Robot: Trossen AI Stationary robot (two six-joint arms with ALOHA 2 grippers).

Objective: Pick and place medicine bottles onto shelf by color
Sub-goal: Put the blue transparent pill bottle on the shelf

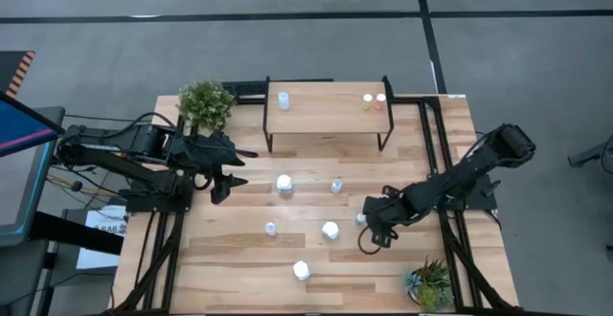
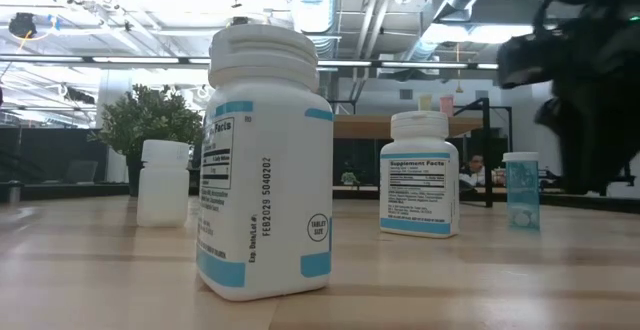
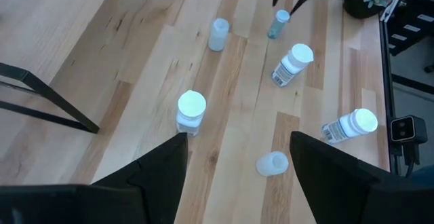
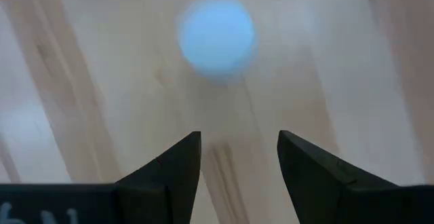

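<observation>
The shelf stands at the table's far side with a white bottle, a yellowish one and a reddish one on its top. Several bottles stand on the table: white ones, pale-blue ones and a teal one. My right gripper is open, pointing down just above and beside the teal bottle's cap, touching nothing. My left gripper is open and empty at the table's left, near a white bottle.
A potted plant stands at the far left corner beside the shelf, another at the near right corner. Black frame rails run along the table's right side. In the low view a large white bottle stands close to the camera.
</observation>
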